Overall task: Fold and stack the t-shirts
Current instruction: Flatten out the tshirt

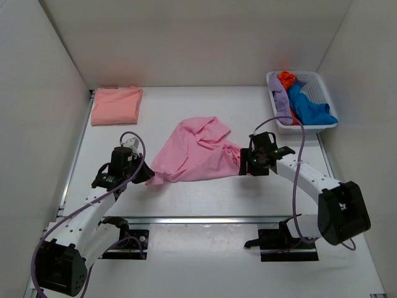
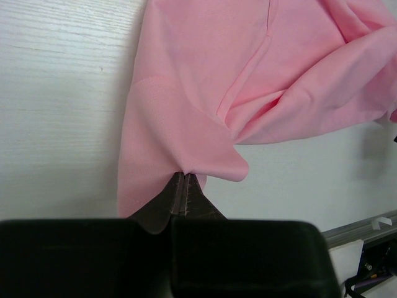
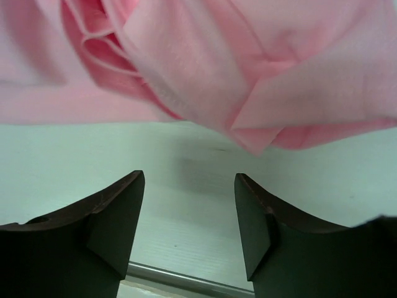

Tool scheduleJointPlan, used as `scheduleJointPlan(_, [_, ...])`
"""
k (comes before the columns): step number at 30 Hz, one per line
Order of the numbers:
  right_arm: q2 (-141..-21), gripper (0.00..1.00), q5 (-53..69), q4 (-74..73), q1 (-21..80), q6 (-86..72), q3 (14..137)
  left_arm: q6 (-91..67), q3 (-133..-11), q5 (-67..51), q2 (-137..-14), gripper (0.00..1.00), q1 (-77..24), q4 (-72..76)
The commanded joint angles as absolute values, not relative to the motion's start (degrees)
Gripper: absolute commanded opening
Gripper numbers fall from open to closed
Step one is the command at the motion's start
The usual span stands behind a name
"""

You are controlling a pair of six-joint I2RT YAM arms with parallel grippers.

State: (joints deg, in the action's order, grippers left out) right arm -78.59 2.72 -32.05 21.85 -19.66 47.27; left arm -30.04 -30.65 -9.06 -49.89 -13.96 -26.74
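Note:
A light pink t-shirt (image 1: 195, 152) lies crumpled in the middle of the table. My left gripper (image 1: 147, 176) is shut on its near left edge; the left wrist view shows the closed fingertips (image 2: 182, 186) pinching the pink cloth (image 2: 205, 93). My right gripper (image 1: 247, 162) is open and empty at the shirt's right end; in the right wrist view the bunched cloth (image 3: 205, 68) lies just beyond the gripper (image 3: 189, 186), apart from both fingers. A salmon-peach t-shirt (image 1: 115, 104) lies folded at the far left.
A white lattice basket (image 1: 322, 81) with purple, orange and blue clothes stands at the far right. White walls enclose the table on three sides. A metal rail (image 1: 205, 220) runs along the near edge by the arm bases.

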Motion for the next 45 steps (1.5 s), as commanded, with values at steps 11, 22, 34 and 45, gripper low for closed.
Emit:
scheduleJointPlan(11, [-75.9, 0.60, 11.4, -9.0, 22.9, -30.9, 33.7, -32.2, -28.6, -10.7, -48.8, 0.00, -14.2, -23.5])
scheduleJointPlan(22, [-86.0, 0.00, 13.4, -9.7, 20.3, -28.0, 45.4, -31.8, -30.0, -10.4, -47.6, 0.00, -13.6, -24.8])
scheduleJointPlan(34, [-65.3, 0.00, 22.4, -44.2, 9.6, -17.2, 53.9, -32.2, -35.0, -9.3, -45.4, 0.00, -12.8, -26.9])
scheduleJointPlan(45, [-68.1, 0.00, 28.9, -41.0, 6.7, -16.9, 62.4, -32.1, -34.8, -8.6, -45.1, 0.00, -13.2, -27.8])
